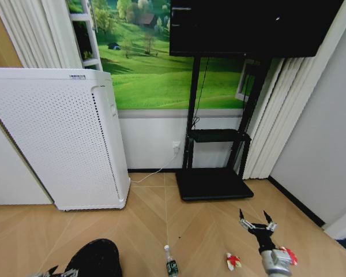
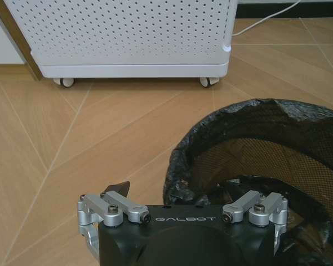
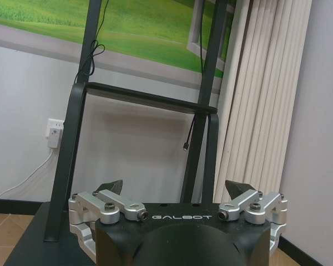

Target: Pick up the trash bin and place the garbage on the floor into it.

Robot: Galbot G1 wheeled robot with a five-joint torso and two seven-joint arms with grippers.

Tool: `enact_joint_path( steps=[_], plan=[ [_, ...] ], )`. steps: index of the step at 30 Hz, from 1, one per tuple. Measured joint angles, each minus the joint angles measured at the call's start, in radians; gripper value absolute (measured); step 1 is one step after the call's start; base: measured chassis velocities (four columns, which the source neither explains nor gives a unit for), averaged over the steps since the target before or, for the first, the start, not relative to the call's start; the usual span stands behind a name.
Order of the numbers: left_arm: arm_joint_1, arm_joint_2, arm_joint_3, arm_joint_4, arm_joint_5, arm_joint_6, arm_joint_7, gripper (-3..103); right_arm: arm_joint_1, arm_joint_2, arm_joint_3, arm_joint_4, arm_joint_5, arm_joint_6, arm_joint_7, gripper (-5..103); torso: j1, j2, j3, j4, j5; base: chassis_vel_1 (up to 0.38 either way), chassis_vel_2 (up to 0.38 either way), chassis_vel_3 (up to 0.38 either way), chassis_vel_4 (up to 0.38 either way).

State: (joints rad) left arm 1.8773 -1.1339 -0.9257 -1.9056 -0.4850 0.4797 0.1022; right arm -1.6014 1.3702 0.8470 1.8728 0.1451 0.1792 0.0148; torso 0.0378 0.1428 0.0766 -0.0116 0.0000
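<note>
Right gripper [image 1: 257, 221] spread wide, holding nothing; left gripper [image 2: 183, 191] nears the trash bin [image 2: 277, 149] rim, still open.

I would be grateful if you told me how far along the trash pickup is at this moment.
Nothing looks done: the clear plastic bottle with green label and two crumpled red-and-white wrappers lie on the tan parquet floor. In hand: nothing yet; the left gripper nears the small round black trash bin's rim. The right gripper hovers open, empty. Lifting the bin and binning all garbage remain.

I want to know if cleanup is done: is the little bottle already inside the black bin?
No, the bottle lies on the floor beside the bin.
</note>
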Motion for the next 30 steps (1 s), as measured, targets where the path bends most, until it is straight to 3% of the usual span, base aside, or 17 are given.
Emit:
enact_joint_path(
  steps=[8,17,19,22,30],
  plan=[
    [-0.007,-0.004,0.004,0.018,-0.051,0.036,-0.001,97,0.004,0.005,-0.005,-0.004,-0.007,-0.001,0.001,100,0.0,0.0,0.0,0.0,0.0001,0.0,0.0,0.0,0.0],
    [-0.021,-0.02,0.016,0.04,-0.044,0.038,-0.001,94,0.0,0.005,-0.006,-0.005,-0.011,0.001,0.002,100,0.0,0.001,0.0,0.0001,0.0005,0.0,0.0,0.0,0.0],
    [-0.024,-0.022,0.017,0.042,-0.042,0.037,-0.001,85,-0.003,0.005,-0.005,-0.004,-0.011,0.004,0.002,100,0.0,0.001,0.0,0.0001,0.0005,0.0,0.0,0.0,0.0],
    [-0.027,-0.024,0.018,0.045,-0.037,0.035,0.005,81,-0.006,0.005,-0.003,-0.004,-0.011,0.008,0.003,100,0.0,0.001,0.0,0.0,0.0005,0.0,0.0,0.0,0.0],
    [-0.03,-0.032,0.023,0.048,-0.024,0.027,0.02,47,-0.009,0.007,0.001,0.004,-0.009,0.012,0.007,100,0.0,0.001,0.0,0.0001,0.0002,0.0,0.0,0.0,0.0]
  ],
)
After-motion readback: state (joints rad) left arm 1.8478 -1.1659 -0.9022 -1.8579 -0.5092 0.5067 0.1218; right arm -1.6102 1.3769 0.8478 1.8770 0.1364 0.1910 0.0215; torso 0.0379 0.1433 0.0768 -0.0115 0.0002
